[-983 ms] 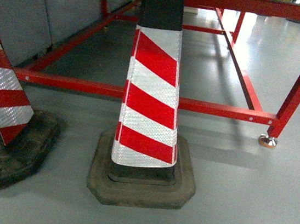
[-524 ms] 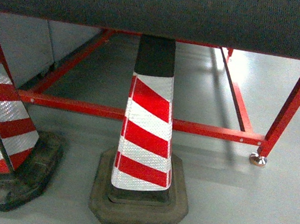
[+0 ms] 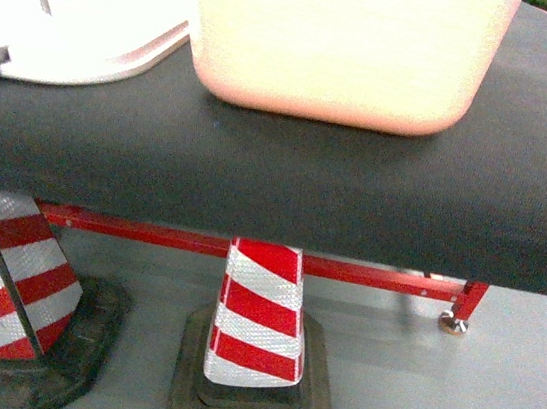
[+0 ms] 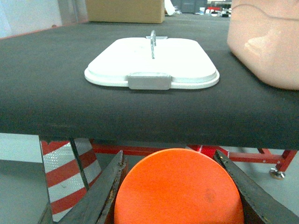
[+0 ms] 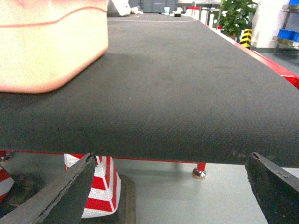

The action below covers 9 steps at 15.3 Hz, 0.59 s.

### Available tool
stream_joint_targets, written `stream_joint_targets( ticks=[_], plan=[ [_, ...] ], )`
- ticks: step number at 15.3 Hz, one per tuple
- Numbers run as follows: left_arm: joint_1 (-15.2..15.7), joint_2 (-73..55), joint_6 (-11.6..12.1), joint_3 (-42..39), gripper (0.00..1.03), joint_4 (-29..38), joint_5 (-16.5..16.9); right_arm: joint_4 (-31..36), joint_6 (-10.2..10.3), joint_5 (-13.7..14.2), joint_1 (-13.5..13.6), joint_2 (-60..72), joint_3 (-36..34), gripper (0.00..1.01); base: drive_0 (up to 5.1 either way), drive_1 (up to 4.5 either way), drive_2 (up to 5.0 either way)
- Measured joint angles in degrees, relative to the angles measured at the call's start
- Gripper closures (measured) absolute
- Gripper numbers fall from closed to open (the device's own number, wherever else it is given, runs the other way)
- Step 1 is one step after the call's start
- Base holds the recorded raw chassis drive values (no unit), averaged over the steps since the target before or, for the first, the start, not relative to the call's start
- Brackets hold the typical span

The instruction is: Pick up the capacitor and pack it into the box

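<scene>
On my head camera, the pale pink rectangular plastic box [image 3: 340, 47] fills the upper centre, standing on the black fabric-covered table [image 3: 355, 195]. Its flat white lid with the clear handle [image 3: 80, 28] lies at the upper left, just beside the box. Under the table edge, two red-and-white striped traffic cones [image 3: 258, 319] stand on dark rubber bases on the grey floor.

On my left wrist camera, the left gripper [image 4: 180, 196] sits at the bottom, its jaws set on either side of a round orange object [image 4: 180, 191]; I cannot tell whether they press it. The lid lies at upper centre, the box at upper right.

On my right wrist camera, the right gripper [image 5: 170, 191] hangs wide apart with nothing between its jaws. The box occupies the upper left.
</scene>
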<state>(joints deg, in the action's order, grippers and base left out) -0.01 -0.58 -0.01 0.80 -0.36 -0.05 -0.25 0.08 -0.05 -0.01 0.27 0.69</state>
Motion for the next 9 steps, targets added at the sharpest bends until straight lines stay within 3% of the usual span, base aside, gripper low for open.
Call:
stream_joint_targets(
  ticks=[9],
  plan=[
    [0.0,0.0,0.0,0.0,0.59,0.1,0.0,0.2,0.0,0.0,0.0,0.0,0.0,0.03,0.0,0.0,0.0]
  ],
)
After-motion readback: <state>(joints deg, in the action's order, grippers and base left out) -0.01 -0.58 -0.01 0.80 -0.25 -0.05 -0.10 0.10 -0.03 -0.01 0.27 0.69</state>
